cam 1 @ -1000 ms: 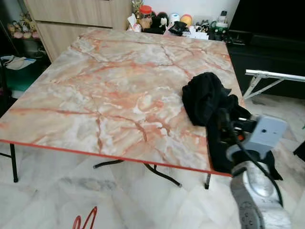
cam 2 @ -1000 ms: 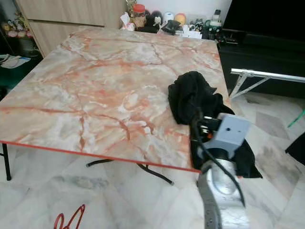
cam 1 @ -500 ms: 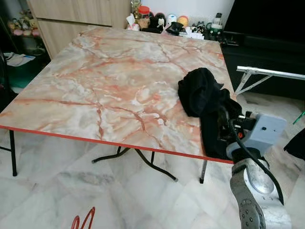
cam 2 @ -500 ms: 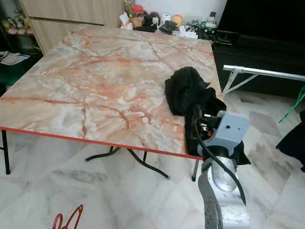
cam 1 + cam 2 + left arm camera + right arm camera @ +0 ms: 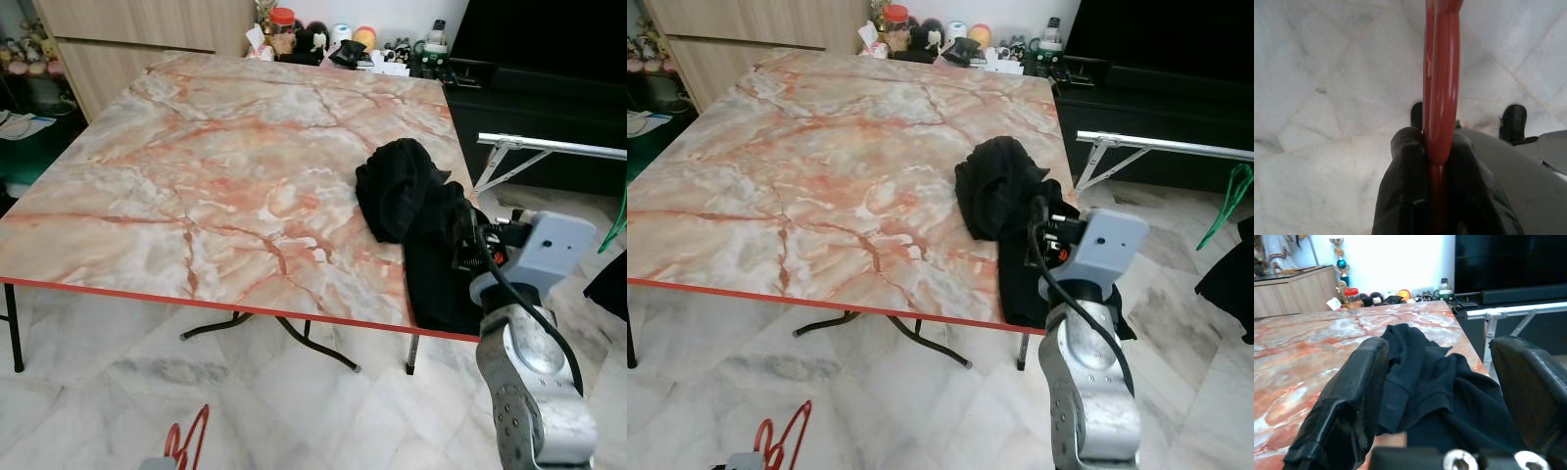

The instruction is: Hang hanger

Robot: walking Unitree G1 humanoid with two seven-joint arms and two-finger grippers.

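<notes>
Counts: one red hanger (image 5: 1439, 93), one black garment (image 5: 416, 211), one marble-pattern table (image 5: 196, 166), two grippers.
Hanger place: clamped in the left gripper (image 5: 1432, 147), low at the robot's left, over the white marble floor (image 5: 294, 392) (red loops show at the bottom of both eye views).
Hanger axis: long axis runs straight out along the left gripper's fingers (image 5: 1405, 166), away from the wrist; which end leads, cannot tell.
Hanger look: glossy red plastic, rounded bar, seen edge-on and blurred close to the lens.
Left gripper: clenched on the hanger, one black finger pressed on each side of the bar.
Right gripper: (image 5: 1440, 396) fingers spread wide apart, nothing clamped between them, raised at the table's near right corner.
Garment: crumpled just ahead of the right gripper, partly draped over the table edge (contact with the fingers, cannot tell).
Background: clutter of small items (image 5: 333, 39) at the table's far edge, well beyond the right gripper.
</notes>
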